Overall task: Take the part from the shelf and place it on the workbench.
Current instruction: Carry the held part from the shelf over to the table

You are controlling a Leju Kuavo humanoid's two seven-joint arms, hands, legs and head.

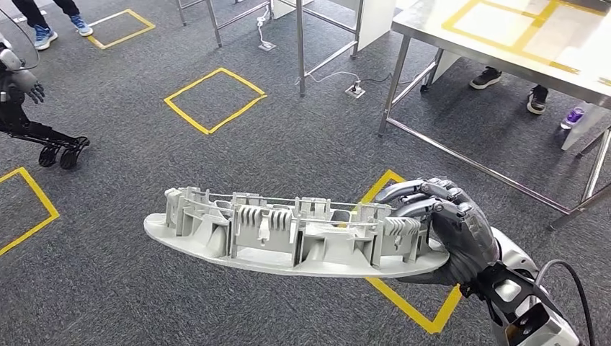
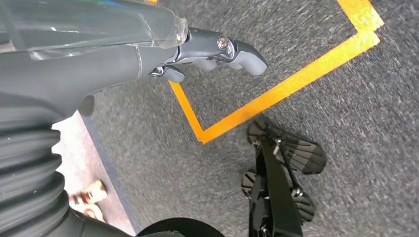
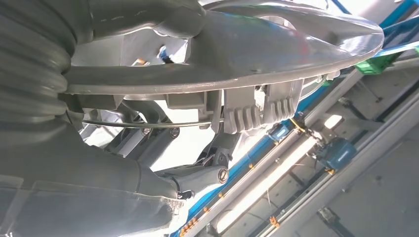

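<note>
While I'm looking down through the head view, my right hand point(image 1: 450, 231) has its dark fingers curled over one end of the grey plastic part point(image 1: 288, 234), thumb under it, so it's gripping it solid. That part is a long oval moulding with ribs and clips on its upper side, and it sticks out level to the left of the hand, hanging in the air over the grey carpet point(image 1: 288, 144). A yellow tape square point(image 1: 411, 303) sits on the floor right under the held end.

My left hand point(image 2: 217, 52) hangs over the carpet with nothing in it, fingers loosely bent but apart, near an orange tape corner point(image 2: 237, 116).

Further out there's another yellow tape square point(image 1: 215, 99), then the steel workbench point(image 1: 504, 43) at upper right, well apart from the part, with yellow tape outlines on top. A person's shoes point(image 1: 511, 86) show under the bench, and its legs point(image 1: 395, 86) stand between.
</note>
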